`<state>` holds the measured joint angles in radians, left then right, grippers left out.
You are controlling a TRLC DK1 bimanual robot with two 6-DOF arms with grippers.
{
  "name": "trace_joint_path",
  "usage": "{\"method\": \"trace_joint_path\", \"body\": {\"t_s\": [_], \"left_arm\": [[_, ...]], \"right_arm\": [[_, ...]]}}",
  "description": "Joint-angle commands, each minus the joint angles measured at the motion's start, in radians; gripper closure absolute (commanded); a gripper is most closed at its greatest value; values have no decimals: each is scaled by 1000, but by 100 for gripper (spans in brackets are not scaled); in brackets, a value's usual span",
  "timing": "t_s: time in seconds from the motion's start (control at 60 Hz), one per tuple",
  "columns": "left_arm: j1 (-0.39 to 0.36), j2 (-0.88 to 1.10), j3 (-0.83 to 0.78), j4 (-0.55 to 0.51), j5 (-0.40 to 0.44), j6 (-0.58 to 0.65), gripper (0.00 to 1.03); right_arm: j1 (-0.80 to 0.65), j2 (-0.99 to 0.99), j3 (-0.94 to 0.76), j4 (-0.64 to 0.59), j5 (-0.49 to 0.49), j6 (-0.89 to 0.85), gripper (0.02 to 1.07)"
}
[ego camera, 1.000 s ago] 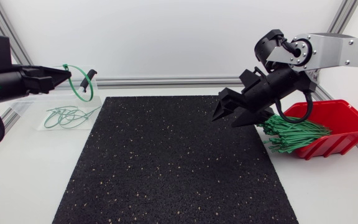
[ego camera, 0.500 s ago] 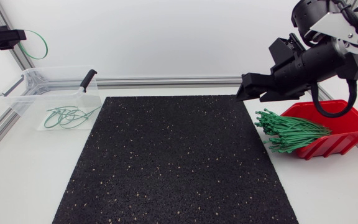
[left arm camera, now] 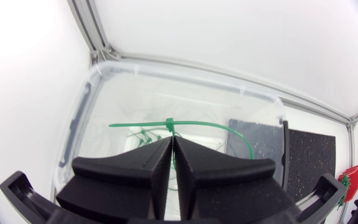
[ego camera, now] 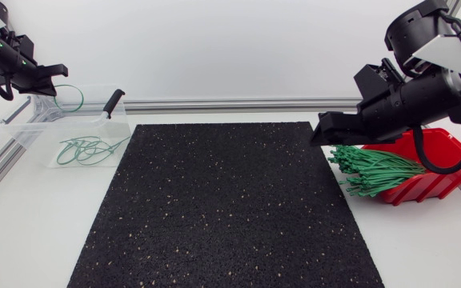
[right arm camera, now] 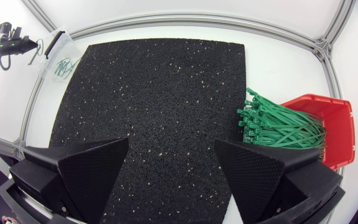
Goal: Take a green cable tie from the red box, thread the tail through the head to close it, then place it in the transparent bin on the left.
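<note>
My left gripper hovers over the back left corner of the transparent bin, shut on a closed green cable tie whose loop hangs over the bin. In the left wrist view the fingers meet at the gripper, with the tie's head at their tips above the bin. Several looped ties lie inside the bin. My right gripper is open, raised just left of the red box and above its bundle of green ties. The right wrist view shows that gripper holding nothing.
A black speckled mat covers the table's middle. A black latch sticks up on the bin's right rim. The bundle of ties spills from the red box toward the mat. An aluminium rail runs along the back.
My left gripper swung up and left away from the bin with the tie, then came back down to its corner. My right arm rose and drew back toward the red box.
</note>
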<state>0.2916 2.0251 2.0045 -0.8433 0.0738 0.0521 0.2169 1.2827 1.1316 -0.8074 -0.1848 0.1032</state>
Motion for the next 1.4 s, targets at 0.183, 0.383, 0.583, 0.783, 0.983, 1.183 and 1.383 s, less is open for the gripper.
{"method": "trace_joint_path", "body": {"t_s": [0.183, 0.383, 0.583, 0.783, 0.983, 1.183, 1.383], "left_arm": [[-34, 75, 71, -83, -65, -34, 16], [-55, -22, 2, -57, -74, -41, 4], [-88, -256, -286, 153, -72, -43, 4], [-121, -476, -536, 314, -8, -51, 4], [-155, -648, -776, 467, 29, -61, 4], [-206, -795, -961, 563, 34, -93, 4], [-264, -967, -1125, 644, 32, -113, 4]], "right_arm": [[12, -49, -49, -10, 7, -19, 6], [-14, -79, -47, -7, 10, -49, 6], [-93, -115, -55, 2, 10, -109, 6], [-183, -148, -98, 42, 10, -188, 6], [-220, -194, -156, 54, 11, -280, 6], [-257, -243, -191, 34, 13, -301, 6], [-281, -329, -239, 30, 16, -330, 6]]}}
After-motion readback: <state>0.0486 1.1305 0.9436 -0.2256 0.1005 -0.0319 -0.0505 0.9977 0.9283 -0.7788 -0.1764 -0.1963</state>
